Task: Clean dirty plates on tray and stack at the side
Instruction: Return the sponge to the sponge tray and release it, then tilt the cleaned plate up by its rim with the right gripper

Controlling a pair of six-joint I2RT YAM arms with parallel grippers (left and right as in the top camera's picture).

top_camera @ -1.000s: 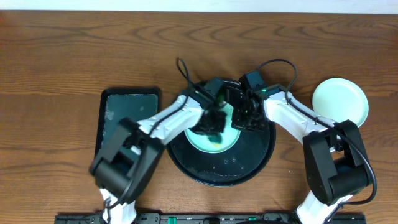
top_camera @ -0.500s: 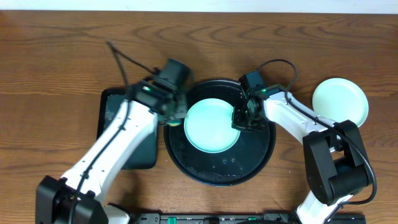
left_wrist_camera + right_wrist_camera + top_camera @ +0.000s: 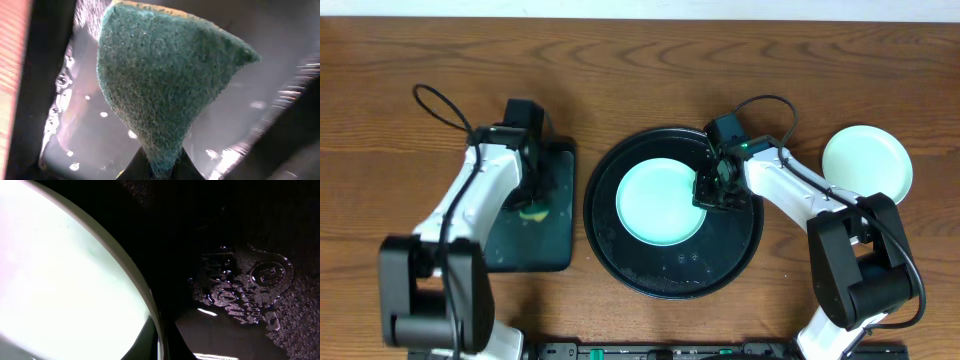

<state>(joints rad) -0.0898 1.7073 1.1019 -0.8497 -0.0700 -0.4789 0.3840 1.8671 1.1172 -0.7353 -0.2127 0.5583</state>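
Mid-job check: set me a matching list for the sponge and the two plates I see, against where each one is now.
1. sponge
2. centre plate
3. far-right plate

A. on the tabletop, off both trays
B. on the round black tray, rim pinched by the right claw
C. held in the left claw over the rectangular tray

Pairs: 1-C, 2-B, 3-A

No text can be read anywhere. The only markings are raised, moulded ones on the wet floor of the black tray (image 3: 300,230), up and to the right of the right gripper (image 3: 162,342): a round emblem (image 3: 267,272) and rows of small characters (image 3: 227,297), too glossy and blurred to make out.
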